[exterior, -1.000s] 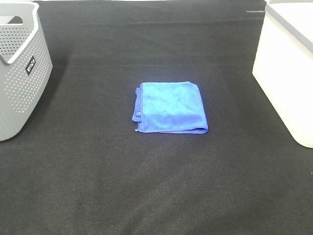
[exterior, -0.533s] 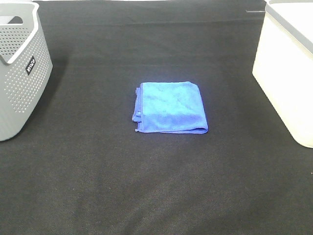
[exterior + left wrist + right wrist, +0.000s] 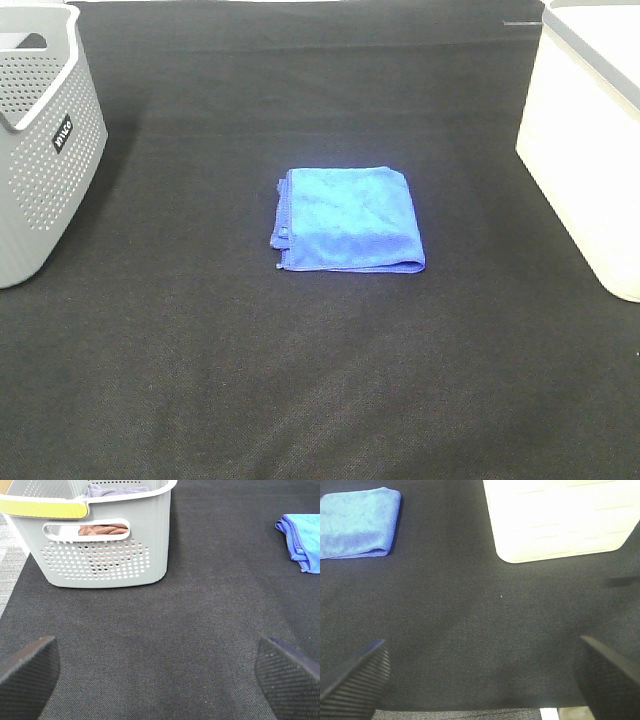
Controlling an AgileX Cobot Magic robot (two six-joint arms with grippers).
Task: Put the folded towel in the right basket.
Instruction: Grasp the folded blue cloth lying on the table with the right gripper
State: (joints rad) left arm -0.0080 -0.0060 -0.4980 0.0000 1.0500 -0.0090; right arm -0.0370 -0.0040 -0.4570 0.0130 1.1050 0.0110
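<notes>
Black woven cloth covers the tabletop (image 3: 200, 380), and the folded towel (image 3: 348, 221) lies flat near its middle, well apart from both containers. The perforated grey basket (image 3: 40, 150) stands on the left and the white right basket (image 3: 585, 170) on the right. Neither arm shows in the high view, so the wrist views must place them. The left tool (image 3: 157, 680) hangs over bare cloth with its fingers (image 3: 25, 675) spread wide and nothing between them. The right tool (image 3: 480, 680) is likewise spread wide and empty. From the right tool the towel (image 3: 357, 522) lies ahead and off toward the middle of the tabletop, while the right basket (image 3: 560, 520) lies ahead on the other side. I judge that this arm has both pick and drop within one sweep. From the left tool the towel (image 3: 302, 540) is only a corner at the frame's edge, with the grey basket (image 3: 100, 545) much more in front. The towel is close to square, a little longer across the tabletop. Its stacked loose edges face the grey basket, and its smooth fold faces the right basket. Only the left wrist view shows cloths (image 3: 102, 529) already inside the grey basket. Only the high view shows the whole towel between the two baskets.
</notes>
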